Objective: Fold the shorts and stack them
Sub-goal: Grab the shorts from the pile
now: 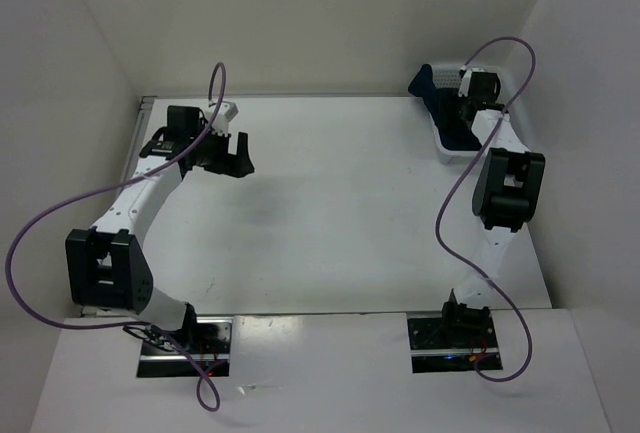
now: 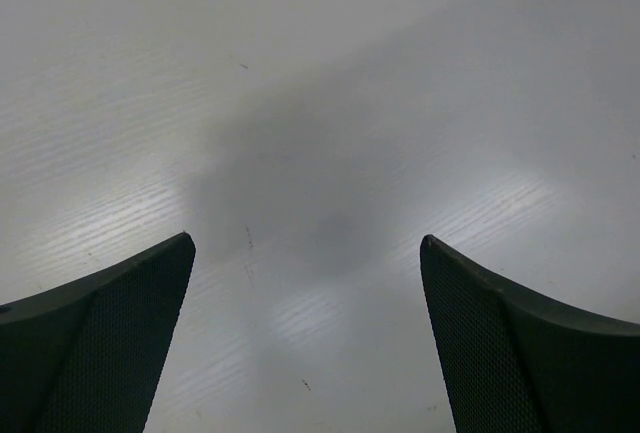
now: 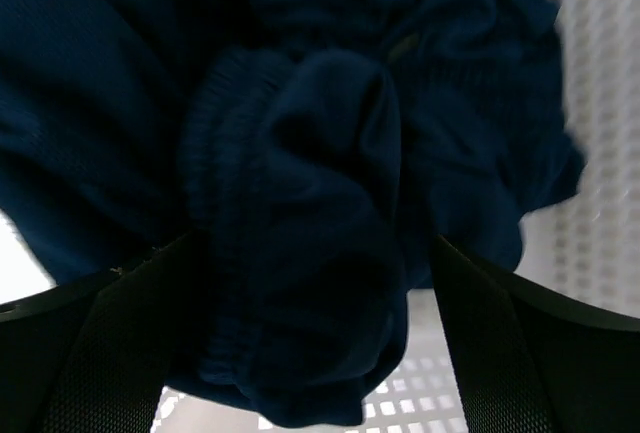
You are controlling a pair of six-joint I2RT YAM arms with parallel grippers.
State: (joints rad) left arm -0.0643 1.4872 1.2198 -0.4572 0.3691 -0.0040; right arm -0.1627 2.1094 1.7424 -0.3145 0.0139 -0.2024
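The dark navy shorts (image 1: 443, 113) lie bunched in a white mesh basket (image 1: 452, 153) at the far right corner of the table. My right gripper (image 1: 464, 103) reaches down into the basket. In the right wrist view the shorts (image 3: 300, 203) fill the frame, with a ribbed waistband fold bulging between the fingers. The right gripper (image 3: 312, 241) is open, its jaws wide on either side of the bunched fabric. My left gripper (image 1: 232, 156) is open and empty above the bare table at the far left; the left wrist view shows it (image 2: 306, 240) over white tabletop only.
The basket's mesh wall (image 3: 600, 153) shows at the right and below the fabric. White walls enclose the table on three sides. Purple cables loop from both arms. The tabletop (image 1: 340, 213) is white.
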